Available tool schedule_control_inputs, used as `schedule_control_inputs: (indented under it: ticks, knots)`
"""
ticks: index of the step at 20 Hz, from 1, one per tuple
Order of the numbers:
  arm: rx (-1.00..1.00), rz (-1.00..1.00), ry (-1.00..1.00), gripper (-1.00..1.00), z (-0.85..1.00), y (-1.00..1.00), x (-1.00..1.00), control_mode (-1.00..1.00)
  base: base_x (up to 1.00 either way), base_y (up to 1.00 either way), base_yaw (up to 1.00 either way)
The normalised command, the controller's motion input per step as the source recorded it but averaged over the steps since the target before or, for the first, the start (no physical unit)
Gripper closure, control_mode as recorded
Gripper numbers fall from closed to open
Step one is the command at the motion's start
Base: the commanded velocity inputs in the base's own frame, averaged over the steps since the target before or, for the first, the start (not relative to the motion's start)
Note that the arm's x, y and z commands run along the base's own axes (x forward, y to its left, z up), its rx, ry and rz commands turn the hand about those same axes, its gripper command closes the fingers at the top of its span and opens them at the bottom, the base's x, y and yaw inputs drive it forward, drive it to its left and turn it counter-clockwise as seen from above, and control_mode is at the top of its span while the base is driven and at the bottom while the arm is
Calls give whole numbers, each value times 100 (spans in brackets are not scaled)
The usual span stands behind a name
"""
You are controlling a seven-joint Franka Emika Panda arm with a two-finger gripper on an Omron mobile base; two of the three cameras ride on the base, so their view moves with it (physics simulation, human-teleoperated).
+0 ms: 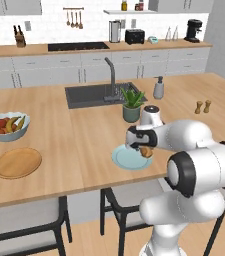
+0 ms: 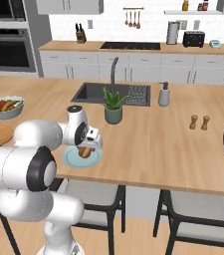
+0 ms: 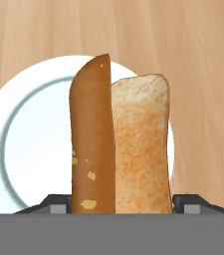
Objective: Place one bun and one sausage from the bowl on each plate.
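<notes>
item: bun (image 3: 141, 149), clamped in my gripper (image 3: 123, 204) over the pale blue-green plate (image 3: 29, 149) at the tabletop's (image 1: 84, 135) near edge; best lowered level and released near plate centre, leaving room beside it for a sausage.

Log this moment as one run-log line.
pincer: shut on bun | position: above blue-green plate | tan-orange plate: bare

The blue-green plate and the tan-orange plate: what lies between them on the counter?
Nothing; in the left base view, bare wooden counter separates the blue-green plate from the tan-orange plate.
</notes>
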Motion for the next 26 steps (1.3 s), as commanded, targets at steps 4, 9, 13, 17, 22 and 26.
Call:
schedule_control_inputs:
  ticks: [4,9,13,17,22,26]
  knots:
    - [0,0,0,100,-19,0,34,-100,0,0,0]
    - [0,0,2,100,-27,0,6,-100,0,0,0]
    - [0,0,0,100,-11,0,0,-100,0,0,0]
    - [0,0,0,100,0,0,0,-100,0,0,0]
    - [0,0,0,-100,0,0,0,-100,0,0,0]
    - [0,0,0,-100,0,0,0,-100,0,0,0]
